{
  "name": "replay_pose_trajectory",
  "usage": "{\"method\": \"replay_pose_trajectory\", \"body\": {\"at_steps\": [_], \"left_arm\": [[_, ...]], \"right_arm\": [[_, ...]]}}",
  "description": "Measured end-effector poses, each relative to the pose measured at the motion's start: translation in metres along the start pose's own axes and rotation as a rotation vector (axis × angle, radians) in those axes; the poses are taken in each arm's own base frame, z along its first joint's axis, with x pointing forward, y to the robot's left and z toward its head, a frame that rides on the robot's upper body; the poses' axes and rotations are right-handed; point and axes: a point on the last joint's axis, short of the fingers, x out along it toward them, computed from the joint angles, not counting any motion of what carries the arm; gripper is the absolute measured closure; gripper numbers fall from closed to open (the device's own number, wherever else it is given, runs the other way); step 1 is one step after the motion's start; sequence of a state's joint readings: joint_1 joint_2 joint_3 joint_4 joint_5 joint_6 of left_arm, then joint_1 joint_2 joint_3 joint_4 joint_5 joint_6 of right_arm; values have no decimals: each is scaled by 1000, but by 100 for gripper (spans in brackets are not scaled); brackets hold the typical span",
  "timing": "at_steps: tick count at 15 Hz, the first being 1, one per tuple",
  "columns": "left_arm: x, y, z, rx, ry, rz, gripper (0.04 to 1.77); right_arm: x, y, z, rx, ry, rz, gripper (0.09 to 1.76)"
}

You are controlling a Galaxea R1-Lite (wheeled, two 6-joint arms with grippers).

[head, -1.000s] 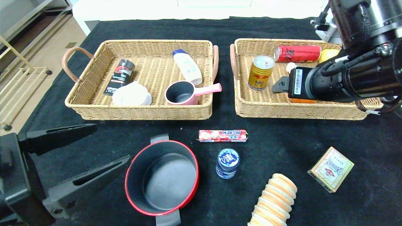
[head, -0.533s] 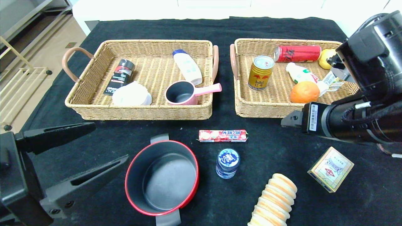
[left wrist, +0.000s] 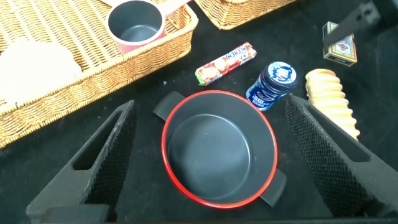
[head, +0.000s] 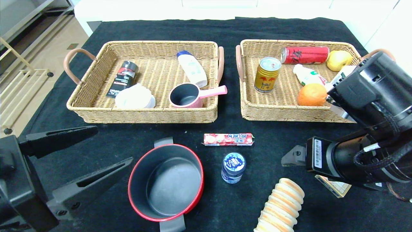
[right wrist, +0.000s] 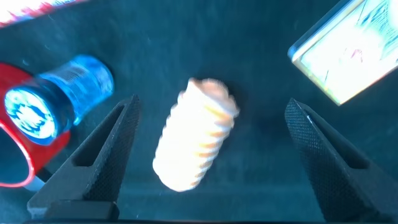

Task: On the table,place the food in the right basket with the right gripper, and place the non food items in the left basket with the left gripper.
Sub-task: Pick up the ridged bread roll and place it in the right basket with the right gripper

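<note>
Right gripper (right wrist: 205, 155) has dropped from basket to biscuits (head: 283, 203), jaws wide, between jar and card box

Black fuzzy cloth (head: 289, 29) all over the table, matt and napped.

Two baskets (head: 96, 106) (head: 248, 109) show rough tan wicker with smooth brown loop handles; the gold can (head: 266, 74) gleams like metal with a silvery top, and the red can (head: 304, 54) beside it shines too. The pot (head: 165, 182) is glossy red outside, dull dark grey inside. The Hi-Chew (head: 228, 139) has a shiny wrapper; the jar (head: 233, 167) looks like clear plastic under a blue lid. The biscuits (head: 281, 206) are dry and matt, the box (head: 334, 188) plain card. Gripper fingers (left wrist: 329, 155) (right wrist: 323, 158) wear matt black, finely textured pads.
</note>
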State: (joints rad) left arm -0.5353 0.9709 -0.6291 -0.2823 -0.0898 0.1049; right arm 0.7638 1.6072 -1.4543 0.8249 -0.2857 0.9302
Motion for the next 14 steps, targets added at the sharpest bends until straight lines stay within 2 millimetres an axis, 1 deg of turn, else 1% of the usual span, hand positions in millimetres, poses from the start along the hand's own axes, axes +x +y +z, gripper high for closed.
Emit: {"method": "replay_pose_trajectory", "body": {"at_steps": [3,8,14], "left_arm": [[0,0,-1,0,4,-1,9],[1,0,-1,0,8,-2,9],[1,0,-2,-1,10,-3,9]], "right_arm": [[7,5,-6,-3,64,10,15],[22,7,-14,27,178,-7,15],[40,11,-19,53,247,-37,15]]}}
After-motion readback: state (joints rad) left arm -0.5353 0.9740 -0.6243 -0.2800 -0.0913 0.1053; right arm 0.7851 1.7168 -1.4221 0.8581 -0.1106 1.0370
